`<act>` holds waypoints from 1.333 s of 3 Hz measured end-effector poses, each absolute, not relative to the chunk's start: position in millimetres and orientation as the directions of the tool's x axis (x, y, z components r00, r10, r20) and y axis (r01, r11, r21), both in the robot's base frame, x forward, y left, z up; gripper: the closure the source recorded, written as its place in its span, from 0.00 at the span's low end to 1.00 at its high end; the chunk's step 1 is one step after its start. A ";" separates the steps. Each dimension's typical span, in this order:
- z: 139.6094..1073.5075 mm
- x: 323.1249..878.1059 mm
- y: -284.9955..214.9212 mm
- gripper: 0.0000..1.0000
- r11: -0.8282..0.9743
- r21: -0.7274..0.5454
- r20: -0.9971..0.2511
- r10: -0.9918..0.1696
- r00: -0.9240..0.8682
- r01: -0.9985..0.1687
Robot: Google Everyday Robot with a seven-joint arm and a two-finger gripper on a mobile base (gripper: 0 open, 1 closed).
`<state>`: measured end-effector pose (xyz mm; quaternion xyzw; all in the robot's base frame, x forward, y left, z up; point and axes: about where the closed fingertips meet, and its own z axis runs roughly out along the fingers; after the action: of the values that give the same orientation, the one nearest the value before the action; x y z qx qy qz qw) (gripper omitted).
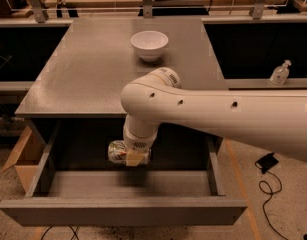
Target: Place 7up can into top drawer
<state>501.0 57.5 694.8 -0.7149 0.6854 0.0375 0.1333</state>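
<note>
A speckled workshop floor surrounds a grey bench [83, 74] with dark open bays on either side. Nearest the camera, below and in front of the fingers, is the flat front panel of the drawer [123, 211], which is pulled fully out. Its low side walls run back to the cabinet, and its grey floor lies directly beneath the fingers with a soft shadow on it.

The fingers [138, 157] hang over the rear middle of the drawer, above its floor and just in front of the dark cabinet opening. They are clamped on the can [116, 151], which lies on its side with one silver end pointing left. It is held clear of the drawer floor, not touching it. One pale yellowish pad shows on the can's right side.

The thick white arm [218, 114] rises from the fingers, bends over the bench's front edge and runs off to the right.

Left of the fingers, outside the drawer, a cardboard box [20, 156] sits on the floor. To their right a black cable [270, 194] trails across the floor.

Beyond the fingers a white bowl [149, 44] stands upright on the bench top, towards the back. Far right, a small clear bottle [280, 74] stands on a side ledge.
</note>
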 end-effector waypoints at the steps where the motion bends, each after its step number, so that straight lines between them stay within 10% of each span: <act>1: 682.6 506.4 49.9 1.00 -0.009 -0.128 -0.240 -0.970 0.040 -0.992; 3: 667.4 504.4 40.2 1.00 0.017 -0.121 -0.262 -0.965 0.015 -0.992; 4: 667.3 503.8 40.2 0.84 0.016 -0.122 -0.262 -0.965 0.016 -0.992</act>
<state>503.8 40.2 667.3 -0.6995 0.6995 0.0501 0.1371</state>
